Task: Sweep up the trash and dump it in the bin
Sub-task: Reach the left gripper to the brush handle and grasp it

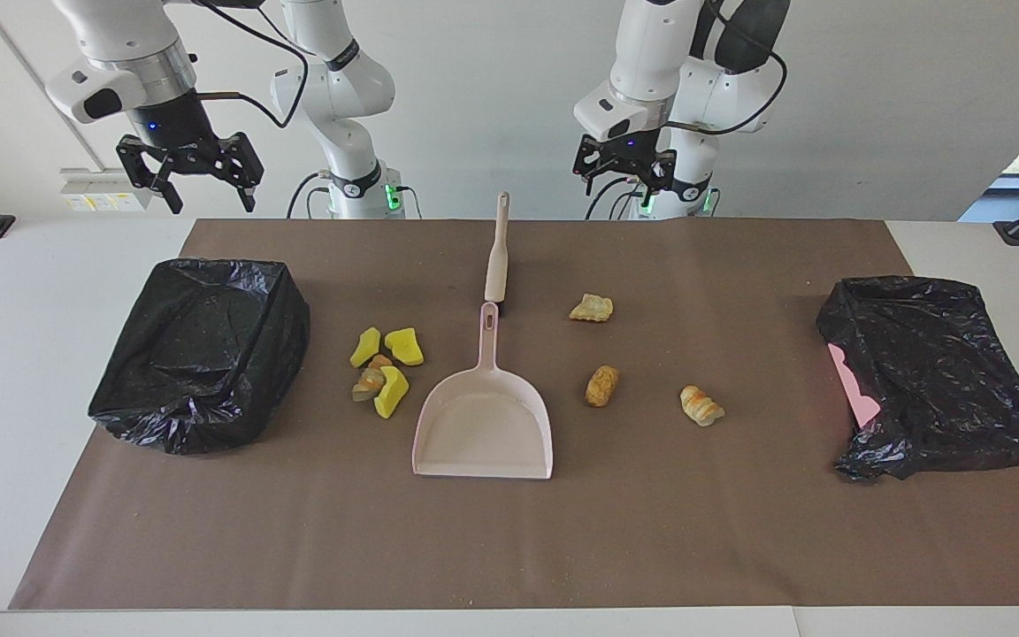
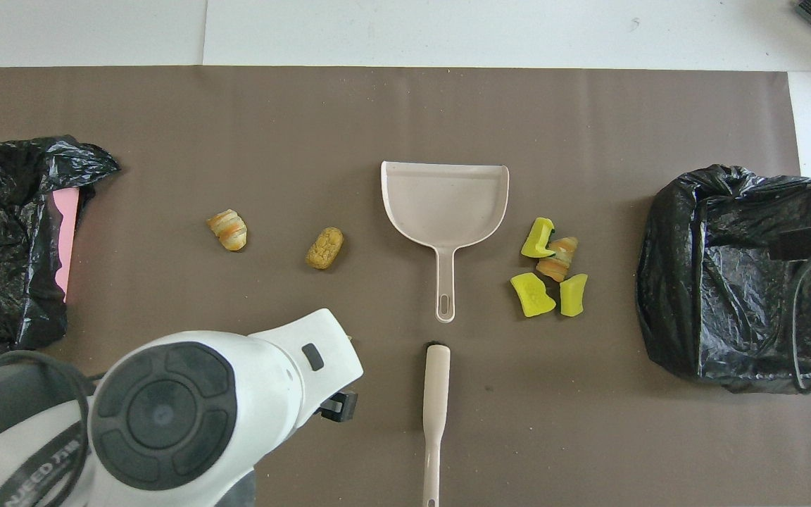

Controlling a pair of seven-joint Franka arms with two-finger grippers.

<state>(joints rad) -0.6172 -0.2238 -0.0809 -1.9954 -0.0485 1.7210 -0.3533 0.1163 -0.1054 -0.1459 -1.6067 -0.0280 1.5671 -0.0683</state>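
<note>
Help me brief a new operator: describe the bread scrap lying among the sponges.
Start at the pale pink dustpan mid-mat. Beside its pan, toward the right arm's end, sits a tight cluster of scraps. Three are bright yellow sponge chunks; the bread scrap is the only golden-brown one.

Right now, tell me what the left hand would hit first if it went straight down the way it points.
Probably the bare brown mat, near the robots' edge, beside the brush. The open left hand hangs high, so depth is uncertain; nothing else shows below it.

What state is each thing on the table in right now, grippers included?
Dustpan: flat, empty.
Brush: lying by the dustpan's handle, untouched.
Trash: loose on the mat.
Bin: lined, open.
Left gripper: open, raised, empty.
Right gripper: open, waiting above the bin's end.
</note>
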